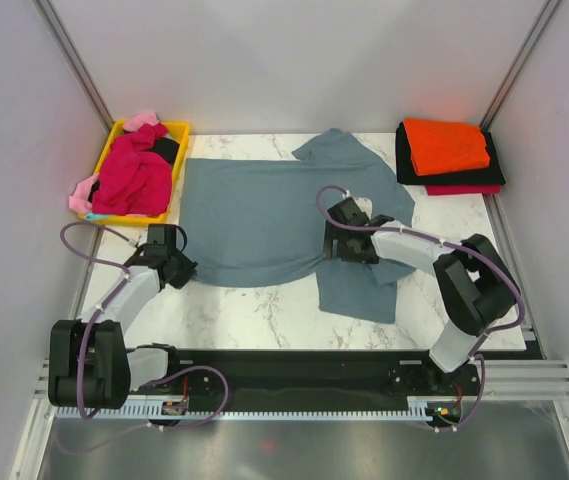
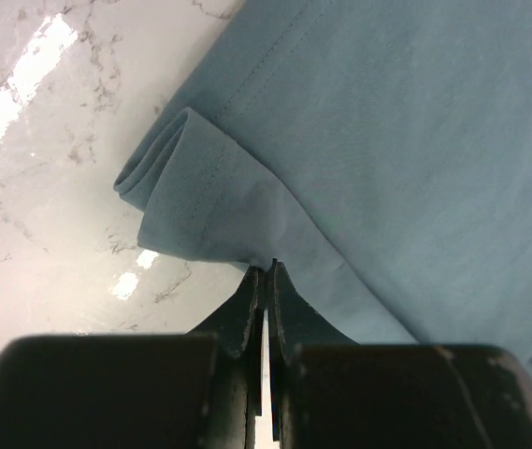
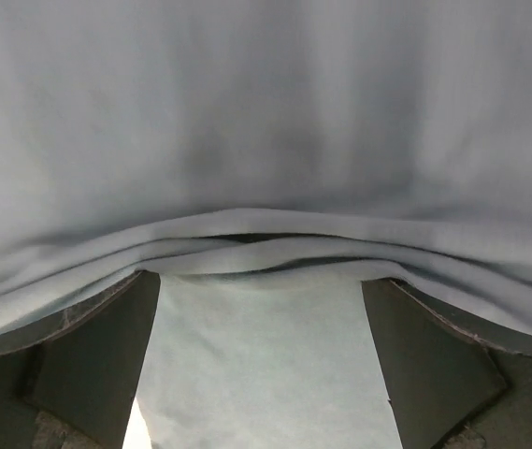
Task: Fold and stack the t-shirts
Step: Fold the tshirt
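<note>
In the top view, a yellow tray (image 1: pixel 178 128) sits at the table's (image 1: pixel 254 315) far left corner. It holds a crumpled magenta shirt (image 1: pixel 136 175), a pink shirt (image 1: pixel 144 120) that hangs over its far and left rims, and some dark cloth (image 1: pixel 167 150) against its right wall. The blue shirt (image 1: pixel 254 215) lies spread across the middle of the table, right beside the tray. At the far right corner lies a folded stack: an orange shirt (image 1: pixel 447 145) on a black shirt (image 1: pixel 404 160) on a red shirt (image 1: pixel 464 189). The left gripper (image 1: pixel 179 268) is at the blue shirt's near left edge, and the right gripper (image 1: pixel 339 245) rests on its right half.

The left wrist view shows the left gripper (image 2: pixel 264 271) with its fingers pressed together on the blue shirt's (image 2: pixel 406 140) hem. The corner beside them is curled into a loose roll over the marble.

In the right wrist view, the right gripper (image 3: pixel 261 281) has its fingers (image 3: pixel 88 355) spread wide. Layered folds of blue shirt (image 3: pixel 266 122) run across just ahead of them, and nothing is pinched.
</note>
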### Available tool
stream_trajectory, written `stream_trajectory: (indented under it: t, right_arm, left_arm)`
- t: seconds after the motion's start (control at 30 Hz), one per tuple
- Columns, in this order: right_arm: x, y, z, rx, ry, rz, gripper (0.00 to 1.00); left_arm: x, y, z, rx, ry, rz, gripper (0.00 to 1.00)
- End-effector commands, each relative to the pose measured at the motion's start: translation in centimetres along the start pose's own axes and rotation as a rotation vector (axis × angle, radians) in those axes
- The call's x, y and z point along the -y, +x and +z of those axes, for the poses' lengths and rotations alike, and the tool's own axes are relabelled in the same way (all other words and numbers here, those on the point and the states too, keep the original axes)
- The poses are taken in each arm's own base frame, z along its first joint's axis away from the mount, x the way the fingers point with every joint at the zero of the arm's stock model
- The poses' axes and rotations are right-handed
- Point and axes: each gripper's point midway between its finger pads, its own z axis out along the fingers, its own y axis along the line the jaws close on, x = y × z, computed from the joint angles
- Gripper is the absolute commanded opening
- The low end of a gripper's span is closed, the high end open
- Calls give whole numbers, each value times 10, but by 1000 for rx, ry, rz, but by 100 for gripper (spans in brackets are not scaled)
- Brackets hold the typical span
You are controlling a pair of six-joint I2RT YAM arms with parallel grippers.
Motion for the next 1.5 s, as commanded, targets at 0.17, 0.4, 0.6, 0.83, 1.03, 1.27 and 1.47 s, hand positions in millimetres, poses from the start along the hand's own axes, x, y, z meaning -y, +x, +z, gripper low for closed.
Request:
stream_trajectory:
  t: [0.17, 0.4, 0.6, 0.83, 1.03, 1.27, 1.47]
  right_arm:
    - [-17, -56, -63, 208, -184, -22, 97]
    - [50, 39, -101, 164, -67, 166, 95]
    - [89, 76, -72, 85, 55, 278, 93]
    - [109, 74, -51, 73, 125, 346, 83]
    - [106, 82, -36, 35, 131, 320, 71]
    - [102, 85, -36, 34, 93, 314, 24]
    - [109, 72, -69, 110, 60, 337, 0]
  left_arm:
    - [26, -19, -6, 31, 82, 23, 2]
    - [21, -2, 7, -10, 101, 5, 2]
    - [23, -1, 8, -13, 112, 13, 2]
    - [23, 0, 2, -11, 135, 39, 2]
    - [19, 4, 3, -22, 128, 38, 2]
    - [16, 6, 2, -21, 121, 43, 2]
    - [29, 5, -20, -39, 192, 83, 2]
